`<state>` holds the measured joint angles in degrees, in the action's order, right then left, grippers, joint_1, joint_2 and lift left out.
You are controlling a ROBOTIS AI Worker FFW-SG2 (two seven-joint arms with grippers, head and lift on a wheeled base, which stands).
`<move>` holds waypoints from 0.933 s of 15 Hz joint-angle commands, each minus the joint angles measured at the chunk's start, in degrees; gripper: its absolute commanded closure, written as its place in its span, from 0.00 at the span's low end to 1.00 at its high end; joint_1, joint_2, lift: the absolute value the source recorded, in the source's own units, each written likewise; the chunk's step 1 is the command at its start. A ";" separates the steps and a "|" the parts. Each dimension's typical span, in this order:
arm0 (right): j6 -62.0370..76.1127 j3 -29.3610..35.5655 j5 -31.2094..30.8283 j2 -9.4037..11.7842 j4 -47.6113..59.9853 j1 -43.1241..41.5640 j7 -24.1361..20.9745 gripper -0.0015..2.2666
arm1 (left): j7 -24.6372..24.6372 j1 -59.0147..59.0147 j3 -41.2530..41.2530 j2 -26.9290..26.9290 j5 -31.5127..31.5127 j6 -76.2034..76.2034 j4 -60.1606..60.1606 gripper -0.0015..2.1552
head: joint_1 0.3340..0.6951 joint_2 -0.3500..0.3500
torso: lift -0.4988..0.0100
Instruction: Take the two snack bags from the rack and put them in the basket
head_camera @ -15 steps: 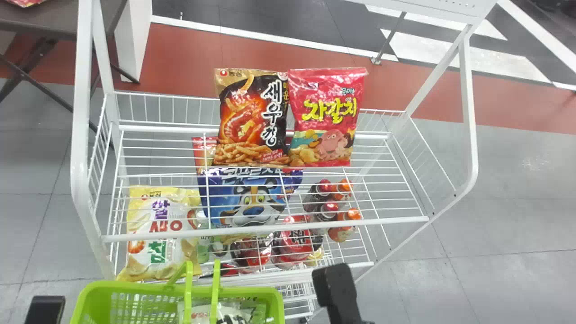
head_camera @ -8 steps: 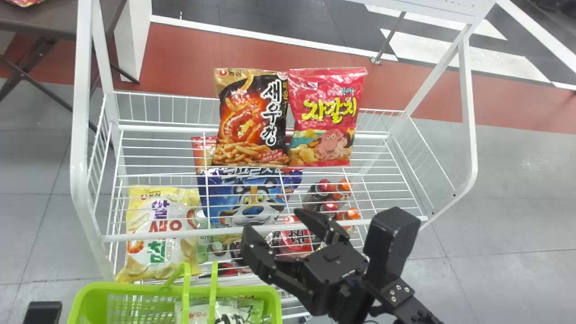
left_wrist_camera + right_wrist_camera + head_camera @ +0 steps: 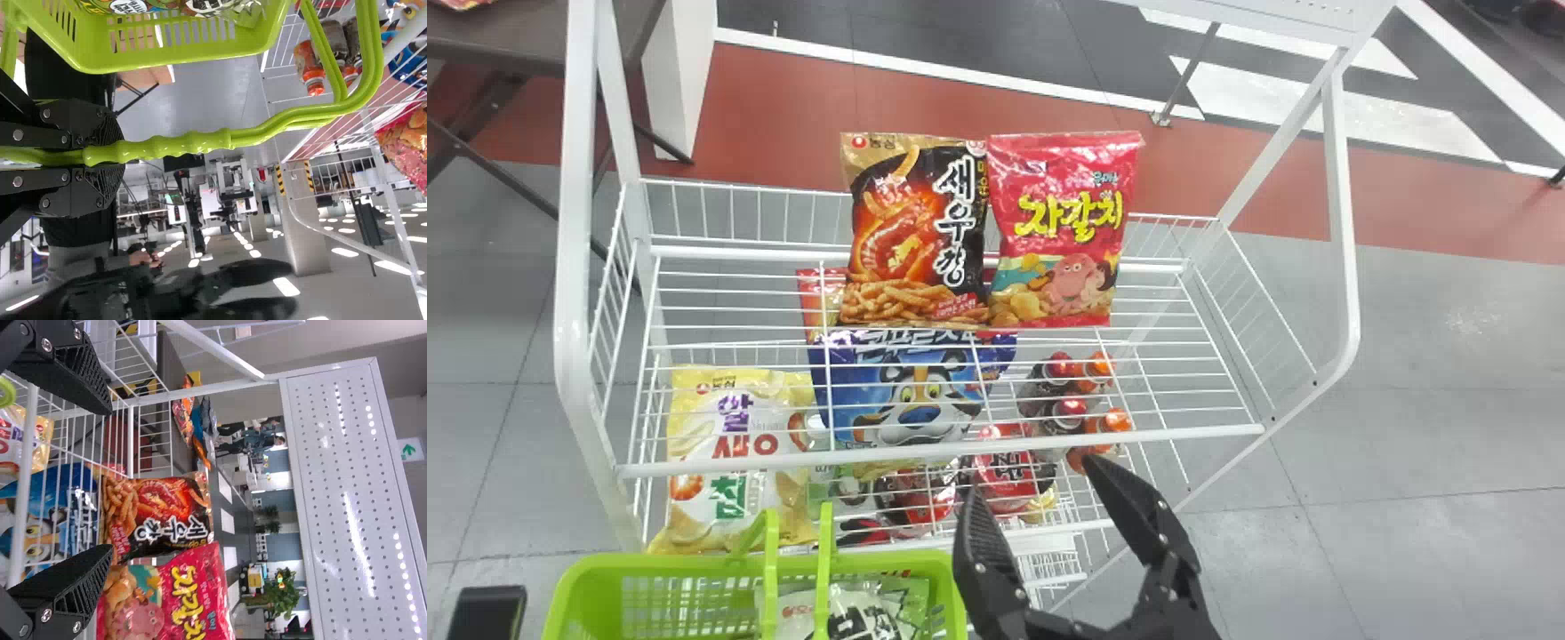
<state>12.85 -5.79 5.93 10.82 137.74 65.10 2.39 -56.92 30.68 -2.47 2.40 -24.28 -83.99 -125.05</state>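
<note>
In the head view, the task's two snack bags stood side by side on the upper wire shelf of the white rack [image 3: 958, 27]: a black-and-gold bag [image 3: 911, 227] and, just right of it, a red bag [image 3: 1063, 222]. Both were upright, fronts toward the robot. The right claw [image 3: 1039, 487] was open and had nothing between its fingers; it was near the front of the rack, well apart from both bags. The green basket [image 3: 943, 578] sat at the lower left, with small packets [image 3: 867, 613] in its right part.

What the left claw [image 3: 110, 157] was doing came from the left wrist view: it was closed on the basket's handle [image 3: 193, 143], and the basket's slotted wall could be seen too.

The right wrist view gave the ribbed inner faces of the right claw's fingers [image 3: 70, 580], spread wide with the black-and-gold bag beyond them. It also took in the rack's perforated panel [image 3: 353, 500] and a dark tabletop [image 3: 175, 370] with other packs on it.

Through the wires, the head view showed a yellow-and-white bag [image 3: 734, 444], a blue bag [image 3: 907, 400] and capped bottles [image 3: 1063, 391] lower down.
</note>
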 commanded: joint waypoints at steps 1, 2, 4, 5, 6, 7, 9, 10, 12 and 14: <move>2.66 0.60 0.31 -0.27 -0.28 2.40 -0.20 0.04 | -1.00 -0.09 -1.92 0.06 -0.94 0.00 0.59 0.87 | 1.00 0.00 | 0.96; 2.31 0.60 0.22 -0.54 -0.10 2.58 -0.29 0.04 | -1.70 0.26 -3.33 0.06 -1.73 0.00 0.77 0.87 | 1.00 0.00 | 0.96; -2.62 0.25 0.22 -1.24 0.95 2.67 -0.99 0.04 | -3.63 1.93 -6.67 0.15 -3.14 0.00 0.59 0.87 | 1.00 0.00 | 0.96; -4.20 -0.28 0.13 -1.59 1.39 2.67 -1.60 0.04 | -4.60 2.46 -8.16 0.15 -3.58 0.00 0.51 0.87 | 1.00 0.00 | 0.96; -5.96 -1.33 -0.75 -1.59 1.92 2.67 -2.48 0.04 | -5.48 2.81 -9.39 0.15 -3.58 -0.18 0.51 0.87 | 1.00 0.00 | 0.96; -6.31 -3.09 -3.56 -1.51 2.10 2.58 -3.98 0.04 | -5.57 3.07 -10.01 0.06 -3.75 -0.18 0.24 0.87 | 1.00 0.00 | 0.96; -11.58 -5.64 -6.20 -1.07 2.10 0.56 -5.12 0.04 | -5.57 3.33 -10.01 0.06 -3.93 0.00 0.07 0.87 | 1.00 0.06 | 0.96; -12.46 -5.99 -6.20 -1.07 2.01 -0.06 -5.30 0.04 | -5.66 3.69 -10.10 0.06 -4.11 0.00 -0.11 0.87 | 1.00 0.10 | 0.96; -12.63 -6.08 -5.93 -0.98 2.10 -0.50 -5.30 0.04 | -6.18 4.21 -10.80 0.06 -4.37 0.00 -0.37 0.87 | 1.00 0.15 | 0.96; -13.34 -6.17 -5.85 -0.98 2.10 -0.76 -5.30 0.04 | -6.97 4.56 -11.50 0.06 -4.37 0.00 -0.37 0.87 | 1.00 0.19 | 0.96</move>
<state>-0.13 -11.87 0.00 9.83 139.82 64.50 -2.90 -63.67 34.98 -13.53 2.46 -28.63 -83.98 -125.39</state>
